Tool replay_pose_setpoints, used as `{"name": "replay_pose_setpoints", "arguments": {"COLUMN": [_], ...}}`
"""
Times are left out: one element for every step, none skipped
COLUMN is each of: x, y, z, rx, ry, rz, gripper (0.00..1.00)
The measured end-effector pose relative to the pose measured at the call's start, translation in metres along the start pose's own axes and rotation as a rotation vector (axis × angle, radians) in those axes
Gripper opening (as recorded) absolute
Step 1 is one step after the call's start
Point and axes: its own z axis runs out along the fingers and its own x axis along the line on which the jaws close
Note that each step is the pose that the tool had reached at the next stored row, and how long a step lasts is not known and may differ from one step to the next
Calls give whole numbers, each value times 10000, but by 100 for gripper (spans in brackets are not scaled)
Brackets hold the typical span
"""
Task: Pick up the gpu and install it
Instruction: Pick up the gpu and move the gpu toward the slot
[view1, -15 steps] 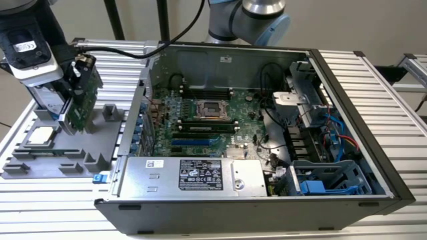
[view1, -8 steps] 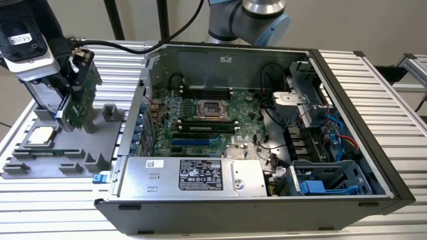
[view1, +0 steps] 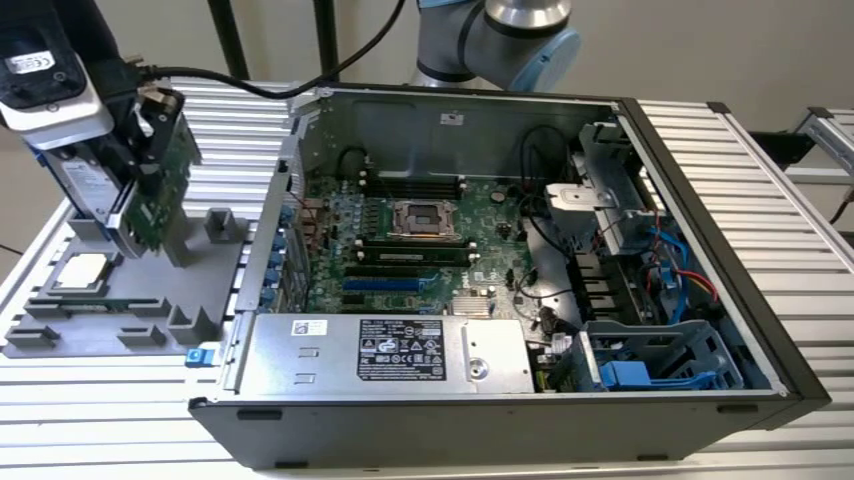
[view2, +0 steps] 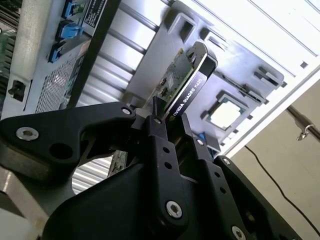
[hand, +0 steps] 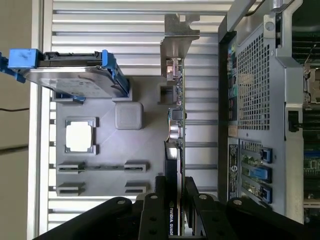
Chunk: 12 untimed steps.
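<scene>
The gpu (view1: 163, 185) is a green board with a black cooler, held on edge over the grey holder tray (view1: 134, 310) at the exterior view's left. My gripper (view1: 144, 125) is shut on it from above. In the second wrist view the black fingers (view2: 160, 135) clamp the cooler's edge, and the gpu (view2: 186, 80) reaches out beyond my gripper (view2: 169, 124). In the first wrist view the gpu (hand: 175, 125) is edge-on, with its silver bracket (hand: 177, 35) at the far end and my gripper (hand: 173, 197) shut on the near end. I cannot tell whether the card touches the tray.
A silver hard drive with blue rails (hand: 75, 75) stands on the tray, beside a square CPU chip (hand: 79, 136). The open computer case (view1: 747, 260) lies at the exterior view's right, with the motherboard's blue slot (view1: 387, 283) and a power supply (view1: 387, 350) inside.
</scene>
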Motion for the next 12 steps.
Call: {"name": "replay_pose_setpoints", "arguments": {"x": [0,-1,-1,-1,-2,-1,-2,-2,-2,-1,-1,-2], "y": [1,1,2,3,4,5,6,8,9,10,11,12], "z": [-11,-21,-32,-43,-55,-66,-77,-89,-99,-110,-122,-133], "rx": [-1,0,0,0,0,0,-1,0,0,0,0,0], "ry": [-1,0,0,0,0,0,-1,0,-1,0,-1,0], "rz": [0,-1,-1,-1,-1,-1,-1,-1,-1,1,1,1], "gripper": [0,0,0,0,0,0,0,0,0,0,0,0]}}
